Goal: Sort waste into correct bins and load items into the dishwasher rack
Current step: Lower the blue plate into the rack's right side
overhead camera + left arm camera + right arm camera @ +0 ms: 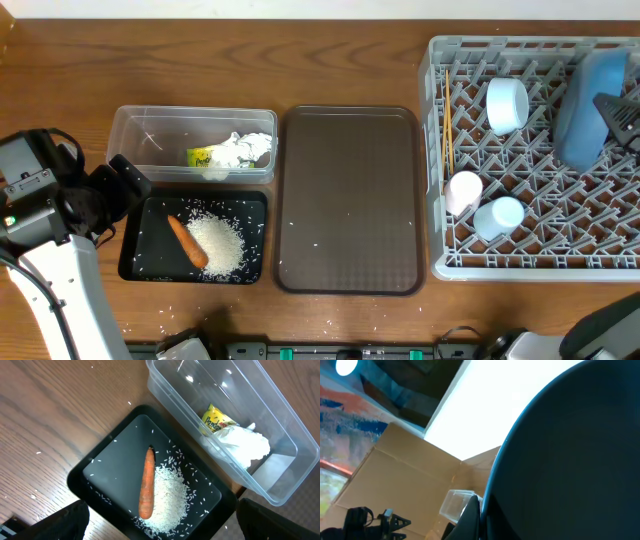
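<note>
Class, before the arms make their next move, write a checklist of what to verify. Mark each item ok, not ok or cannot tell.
1. Left tool open and empty: ok.
2. Wrapper and tissue inside clear tub: ok.
3. All rice inside black tray: not ok, grains lie on the table.
4. Plate standing in rack: ok.
5. Right tool gripping the plate: cannot tell.

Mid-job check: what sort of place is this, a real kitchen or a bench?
Likely a test bench staged for dish clearing, not a kitchen: a wooden table, a grey dishwasher rack set straight on it, and a clear tub and black tray for waste.
</note>
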`<state>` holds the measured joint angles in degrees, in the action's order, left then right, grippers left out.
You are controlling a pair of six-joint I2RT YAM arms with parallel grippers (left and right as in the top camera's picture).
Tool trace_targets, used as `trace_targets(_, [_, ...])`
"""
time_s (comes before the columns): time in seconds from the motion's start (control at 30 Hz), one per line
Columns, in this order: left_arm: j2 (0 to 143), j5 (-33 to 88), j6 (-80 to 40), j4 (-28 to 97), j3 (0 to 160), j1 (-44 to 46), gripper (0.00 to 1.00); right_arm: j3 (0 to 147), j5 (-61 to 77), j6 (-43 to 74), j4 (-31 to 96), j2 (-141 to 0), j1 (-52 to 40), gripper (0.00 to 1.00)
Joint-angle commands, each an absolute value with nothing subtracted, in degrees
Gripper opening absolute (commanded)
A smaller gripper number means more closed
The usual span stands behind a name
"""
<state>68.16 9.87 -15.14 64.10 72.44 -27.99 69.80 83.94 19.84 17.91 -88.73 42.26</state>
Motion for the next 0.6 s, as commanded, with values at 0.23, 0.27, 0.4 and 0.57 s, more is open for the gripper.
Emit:
trace_targets(0.23, [68.5, 9.0, -14.6, 64.2, 72.4, -28.3, 0.96, 68.5, 88.5, 17.1, 17.6, -93.8, 44.6, 0.01])
trace_targets(0.27, [68.5, 9.0, -14.6, 64.2, 72.4, -28.3, 0.96, 68.5, 88.5, 17.1, 17.6, -93.8, 45.2, 0.01])
trace_targets(0.4, [68.5, 9.0, -14.6, 64.2, 72.4, -28.3, 0.96, 68.5, 88.4, 17.1, 17.6, -93.8, 47.5, 0.01])
trace_targets(0.57, [68.5, 9.0, -14.6, 64.2, 72.4, -28.3, 0.96, 68.5, 86.4, 17.1, 19.6, -93.8, 50.2, 0.01])
